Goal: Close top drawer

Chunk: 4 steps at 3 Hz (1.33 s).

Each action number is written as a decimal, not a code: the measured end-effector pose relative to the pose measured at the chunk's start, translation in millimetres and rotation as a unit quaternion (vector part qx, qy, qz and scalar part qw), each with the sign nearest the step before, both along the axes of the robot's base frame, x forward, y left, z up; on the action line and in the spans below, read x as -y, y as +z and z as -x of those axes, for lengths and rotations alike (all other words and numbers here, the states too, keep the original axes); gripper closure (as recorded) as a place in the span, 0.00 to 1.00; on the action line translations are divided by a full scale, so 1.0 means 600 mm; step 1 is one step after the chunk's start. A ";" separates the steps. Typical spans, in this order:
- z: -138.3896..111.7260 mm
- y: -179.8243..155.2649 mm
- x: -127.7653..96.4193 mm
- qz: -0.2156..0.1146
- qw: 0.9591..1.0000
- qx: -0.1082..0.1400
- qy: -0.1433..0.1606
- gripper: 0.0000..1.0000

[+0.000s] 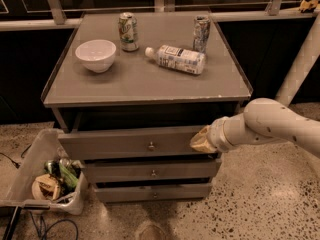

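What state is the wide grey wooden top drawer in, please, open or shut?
Partly open: the wide grey top drawer juts forward of the two grey drawers below. The gripper is at its front's right end.

The top drawer (125, 144) of the grey cabinet (145, 84) stood a little way out, a dark gap showing above its front panel and its round knob (151, 146) at centre. The gripper (201, 140), at the end of the white arm (270, 124) reaching in from the right, rested against the right end of that panel. Two lower drawers (152, 170) sat beneath. On top stood a white bowl (96, 55), a green can (128, 31), a silver can (201, 33) and a plastic bottle (176, 59) lying on its side. A plastic bin (30, 179) of rubbish sat on the speckled floor at left.
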State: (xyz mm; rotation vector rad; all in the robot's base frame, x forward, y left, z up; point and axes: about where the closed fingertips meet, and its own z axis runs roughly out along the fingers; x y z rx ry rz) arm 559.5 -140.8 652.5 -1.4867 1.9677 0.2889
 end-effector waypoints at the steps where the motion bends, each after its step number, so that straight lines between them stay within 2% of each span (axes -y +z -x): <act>1: 0.000 0.000 0.000 0.000 1.000 0.000 0.000 0.36; 2: 0.000 0.000 0.000 0.000 1.000 0.000 0.000 0.13; 3: 0.000 0.000 0.000 0.000 1.000 0.000 0.000 0.00; 4: 0.000 0.000 0.000 0.000 1.000 0.000 0.000 0.00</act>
